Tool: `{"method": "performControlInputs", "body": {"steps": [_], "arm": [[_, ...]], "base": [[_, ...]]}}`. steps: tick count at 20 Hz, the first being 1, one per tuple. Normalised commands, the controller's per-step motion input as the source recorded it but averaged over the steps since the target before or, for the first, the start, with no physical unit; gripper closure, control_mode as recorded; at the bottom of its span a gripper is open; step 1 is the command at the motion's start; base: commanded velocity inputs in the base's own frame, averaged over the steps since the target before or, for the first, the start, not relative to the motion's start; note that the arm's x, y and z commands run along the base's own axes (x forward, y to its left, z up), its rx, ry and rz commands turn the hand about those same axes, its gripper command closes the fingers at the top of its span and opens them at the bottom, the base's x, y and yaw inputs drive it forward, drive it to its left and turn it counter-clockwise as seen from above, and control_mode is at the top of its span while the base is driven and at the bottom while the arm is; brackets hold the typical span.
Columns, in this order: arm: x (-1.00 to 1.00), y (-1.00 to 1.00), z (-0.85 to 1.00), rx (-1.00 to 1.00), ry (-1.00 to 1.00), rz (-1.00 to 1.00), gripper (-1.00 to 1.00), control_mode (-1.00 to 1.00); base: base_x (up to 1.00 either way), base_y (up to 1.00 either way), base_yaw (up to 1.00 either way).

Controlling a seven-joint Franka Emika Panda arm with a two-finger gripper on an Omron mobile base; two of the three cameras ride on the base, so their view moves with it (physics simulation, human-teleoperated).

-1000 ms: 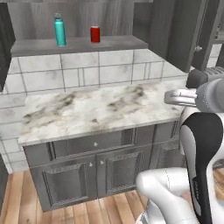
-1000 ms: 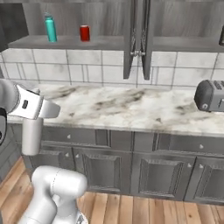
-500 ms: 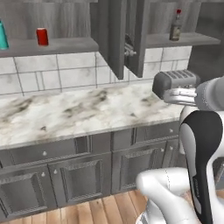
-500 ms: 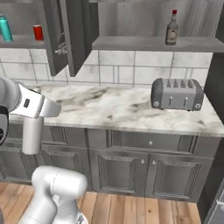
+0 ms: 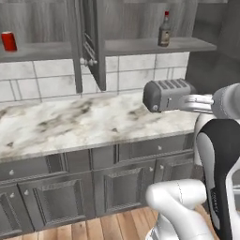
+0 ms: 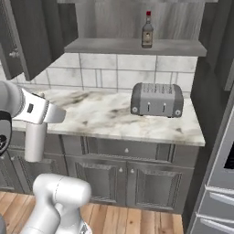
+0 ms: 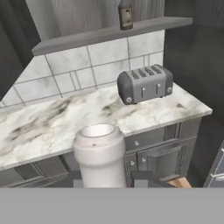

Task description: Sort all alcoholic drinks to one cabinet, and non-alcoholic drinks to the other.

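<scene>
My jaws are closed on the pale beige-white cup, one dark tip on each side of its body. It stands upright in the grip, so I look forward and slightly down over its rim. I judge it is carried this way so it can be set down standing.

It is an alcoholic drink, and I take it to belong with the tall dark grey bottle with a red cap. That one stands on the grey shelf of the right wall cabinet, far above the grey four-slot toaster. The toaster sits at the right end of the white marbled counter.

The short red soda can stands on the shelf of the left wall cabinet, well apart from the dark bottle (soft drinks there, it seems). Both cabinets have their dark doors swung open.

Counted: one pale cup, one dark bottle, one can, one toaster, two cabinets.
</scene>
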Motion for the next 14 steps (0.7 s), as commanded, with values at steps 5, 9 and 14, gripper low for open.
{"method": "performControlInputs", "body": {"steps": [5, 9, 14], "arm": [[0.0, 0.0, 0.0, 0.0, 0.0, 0.0, 1.0, 1.0], [0.0, 0.0, 0.0, 0.0, 0.0, 0.0, 1.0, 1.0], [0.0, 0.0, 0.0, 0.0, 0.0, 0.0, 1.0, 1.0]], "base": [[0.58, -0.43, 0.28], [0.63, -0.43, 0.31], [0.67, -0.31, 0.17]]}}
